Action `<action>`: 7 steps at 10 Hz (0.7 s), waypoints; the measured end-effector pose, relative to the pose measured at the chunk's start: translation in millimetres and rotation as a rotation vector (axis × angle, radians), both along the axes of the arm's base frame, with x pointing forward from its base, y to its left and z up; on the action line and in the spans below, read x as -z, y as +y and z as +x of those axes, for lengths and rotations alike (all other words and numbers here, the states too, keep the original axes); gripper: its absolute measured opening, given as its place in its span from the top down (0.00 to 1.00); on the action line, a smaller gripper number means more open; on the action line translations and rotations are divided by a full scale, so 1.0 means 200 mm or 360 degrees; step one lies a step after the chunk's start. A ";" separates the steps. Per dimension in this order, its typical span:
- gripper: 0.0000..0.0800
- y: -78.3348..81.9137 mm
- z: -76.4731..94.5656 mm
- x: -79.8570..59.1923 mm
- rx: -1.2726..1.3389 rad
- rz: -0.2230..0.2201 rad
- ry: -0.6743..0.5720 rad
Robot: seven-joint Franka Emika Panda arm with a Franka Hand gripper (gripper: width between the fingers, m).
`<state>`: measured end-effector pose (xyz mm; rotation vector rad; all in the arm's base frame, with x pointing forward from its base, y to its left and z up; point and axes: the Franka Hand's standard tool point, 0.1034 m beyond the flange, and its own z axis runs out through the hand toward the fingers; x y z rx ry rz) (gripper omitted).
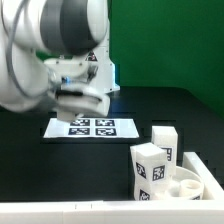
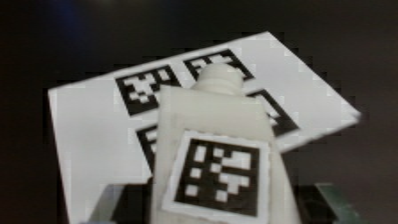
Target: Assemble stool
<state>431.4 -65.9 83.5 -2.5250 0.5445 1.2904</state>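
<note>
Above the marker board [image 2: 107, 110], claw [image 2: 217, 196] grips a leg [image 2: 214, 130]

I see white marker board [image 1: 91, 127] at frame centre, four black-and-white square tags printed on it. Table [image 1: 170, 105] black. White legs [image 1: 150, 170] lower right, black-and-white tags on faces. Wrist view: white leg [image 2: 214, 140], one checker-like tag; marker board [image 1: 188, 187] white.
</note>
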 end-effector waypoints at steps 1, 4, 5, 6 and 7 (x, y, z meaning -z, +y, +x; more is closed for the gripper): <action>0.60 -0.03 0.09 -0.07 -0.0057 -0.0050 -0.0249; 0.60 -0.05 0.09 -0.04 -0.0070 -0.0150 -0.0555; 0.60 0.00 0.19 -0.10 -0.0090 -0.0207 -0.0695; 0.60 0.08 0.30 -0.25 -0.0159 -0.0215 -0.0811; 0.60 0.16 0.42 -0.38 -0.0240 -0.0235 -0.0927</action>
